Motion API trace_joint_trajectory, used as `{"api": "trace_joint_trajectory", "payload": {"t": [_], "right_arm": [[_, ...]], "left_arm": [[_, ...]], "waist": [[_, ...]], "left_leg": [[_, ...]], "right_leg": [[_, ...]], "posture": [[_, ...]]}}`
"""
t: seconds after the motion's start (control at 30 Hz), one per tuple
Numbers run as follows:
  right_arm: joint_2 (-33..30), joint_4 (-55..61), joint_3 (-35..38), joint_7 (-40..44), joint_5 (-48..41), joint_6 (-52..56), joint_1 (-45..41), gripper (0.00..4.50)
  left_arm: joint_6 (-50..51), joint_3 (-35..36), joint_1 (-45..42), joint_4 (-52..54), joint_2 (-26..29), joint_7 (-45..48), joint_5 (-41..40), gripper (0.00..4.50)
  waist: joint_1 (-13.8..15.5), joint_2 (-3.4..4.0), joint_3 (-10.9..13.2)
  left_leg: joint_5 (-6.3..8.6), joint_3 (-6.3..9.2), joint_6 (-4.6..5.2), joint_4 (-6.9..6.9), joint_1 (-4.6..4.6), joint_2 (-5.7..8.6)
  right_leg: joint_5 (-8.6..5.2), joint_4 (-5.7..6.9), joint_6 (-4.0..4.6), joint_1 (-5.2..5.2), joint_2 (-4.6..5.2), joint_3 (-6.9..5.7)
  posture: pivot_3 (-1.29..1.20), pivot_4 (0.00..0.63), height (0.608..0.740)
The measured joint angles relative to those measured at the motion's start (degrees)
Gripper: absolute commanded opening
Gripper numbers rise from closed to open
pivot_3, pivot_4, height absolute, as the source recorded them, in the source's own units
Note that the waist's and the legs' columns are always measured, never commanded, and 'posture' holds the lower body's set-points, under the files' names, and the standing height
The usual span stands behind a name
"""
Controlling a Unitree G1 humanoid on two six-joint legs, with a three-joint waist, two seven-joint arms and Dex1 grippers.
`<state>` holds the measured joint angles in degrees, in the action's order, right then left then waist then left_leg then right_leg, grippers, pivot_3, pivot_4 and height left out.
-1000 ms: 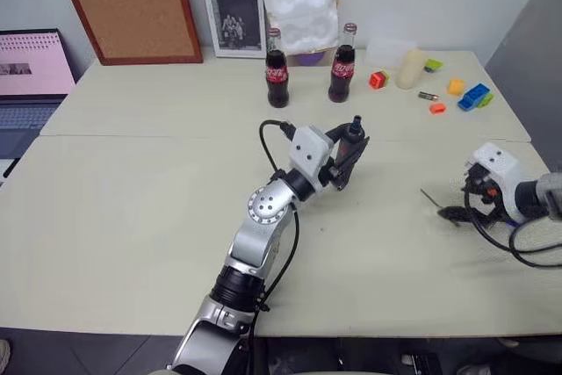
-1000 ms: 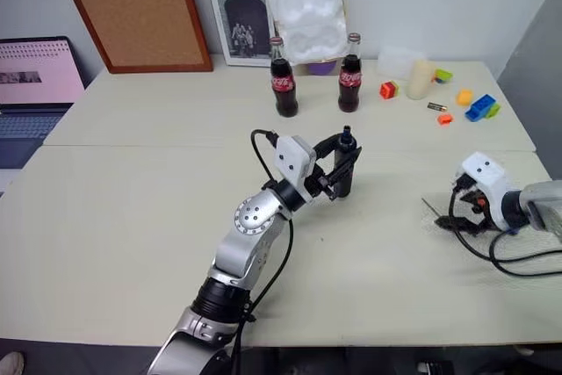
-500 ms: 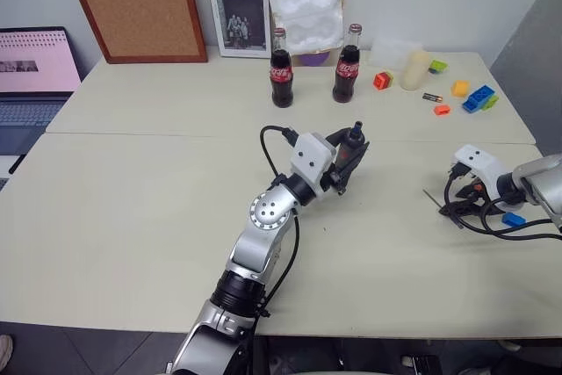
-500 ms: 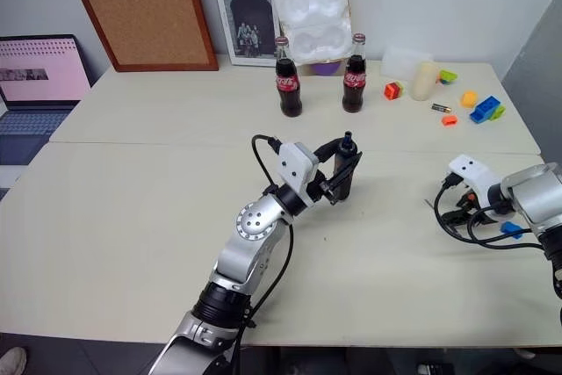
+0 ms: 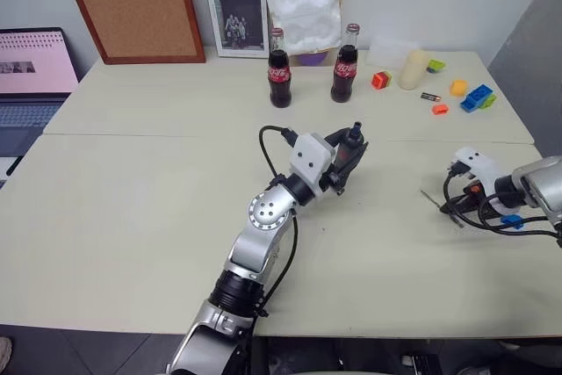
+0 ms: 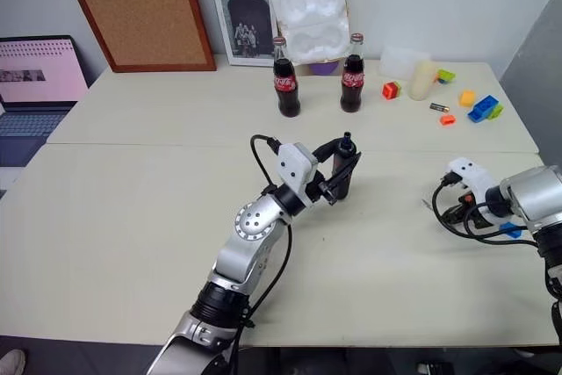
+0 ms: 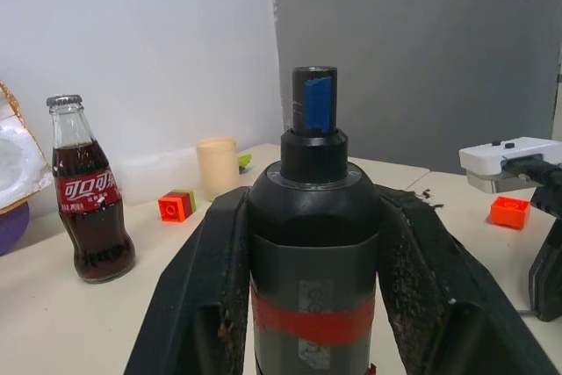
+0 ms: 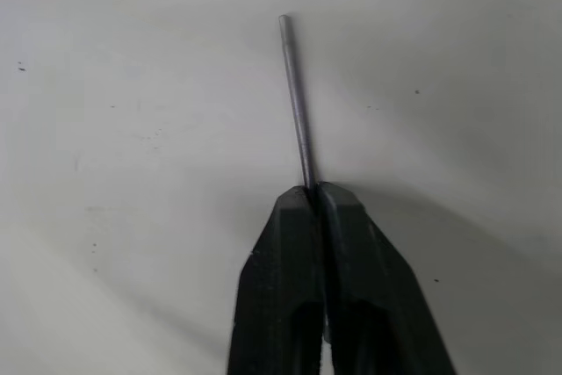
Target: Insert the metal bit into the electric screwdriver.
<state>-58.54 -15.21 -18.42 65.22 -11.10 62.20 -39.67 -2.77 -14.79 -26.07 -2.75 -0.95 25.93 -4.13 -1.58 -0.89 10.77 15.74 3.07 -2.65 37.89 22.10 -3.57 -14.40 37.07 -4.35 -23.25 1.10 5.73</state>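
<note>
On the cream table, the left gripper clamps the electric screwdriver upright near the middle, blue tip up — while at the table's right side the right gripper pinches the thin metal bit against the tabletop.

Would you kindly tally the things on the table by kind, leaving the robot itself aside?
Cola bottles: 2
Toy blocks: 8
Cream cup: 1
Small battery: 1
Laptop: 1
Electric screwdriver, in the left gripper: 1
Metal bit, pinched by the right gripper: 1
Total: 15
</note>
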Motion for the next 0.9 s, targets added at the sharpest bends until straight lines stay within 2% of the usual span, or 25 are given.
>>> {"api": "trace_joint_trajectory", "payload": {"t": [0.27, 0.4, 0.53, 0.7, 0.9], "right_arm": [[2.0, 12.2, 13.0, -4.7, -7.3, 8.0, 5.4, 0.0], [7.5, 21.4, 24.4, -10.9, -10.9, 11.6, 6.7, 0.0], [17.1, 32.8, 33.4, -19.6, -13.2, 12.5, 7.3, 0.0], [26.9, 43.3, 37.6, -29.4, -14.9, 10.2, 6.6, 0.0], [32.6, 48.1, 37.1, -35.4, -15.5, 2.6, 4.6, 0.0]], "left_arm": [[2.2, 1.1, -0.9, 0.6, 3.3, 1.5, -0.5, 1.65], [4.0, 1.9, -0.9, 2.6, 4.6, 2.4, -1.9, 1.65], [5.5, 2.9, -0.9, 3.3, 4.6, 2.2, -2.8, 1.65], [7.3, 3.5, -0.8, 5.2, 2.7, 0.6, -3.9, 1.65], [7.4, 3.5, -0.8, 5.6, 1.7, -3.0, -2.2, 1.65]], "waist": [[-0.1, 0.02, 0.0], [0.0, 0.02, 0.0], [0.0, 0.02, 0.0], [0.0, 0.03, 0.0], [-0.1, 0.05, 0.0]], "left_leg": [[0.0, 0.0, 0.0, 0.0, 0.04, 0.0], [0.0, 0.03, 0.0, 0.0, 0.04, 0.0], [0.0, 0.05, 0.0, -0.01, 0.08, 0.0], [0.0, 0.08, 0.0, 0.0, 0.14, 0.0], [0.0, 0.08, 0.0, -0.01, 0.13, 0.0]], "right_leg": [[0.0, 0.01, -0.01, -0.03, 0.0, 0.01], [0.0, 0.02, -0.01, -0.02, -0.01, -0.01], [0.0, 0.02, -0.02, -0.03, -0.01, -0.02], [0.0, 0.01, -0.02, -0.05, -0.01, -0.05], [0.01, 0.03, -0.01, -0.06, -0.01, -0.06]], "posture": [[0.0, 0.15, 0.74], [0.0, 0.15, 0.74], [0.0, 0.15, 0.74], [0.0, 0.15, 0.74], [0.0, 0.15, 0.74]]}}
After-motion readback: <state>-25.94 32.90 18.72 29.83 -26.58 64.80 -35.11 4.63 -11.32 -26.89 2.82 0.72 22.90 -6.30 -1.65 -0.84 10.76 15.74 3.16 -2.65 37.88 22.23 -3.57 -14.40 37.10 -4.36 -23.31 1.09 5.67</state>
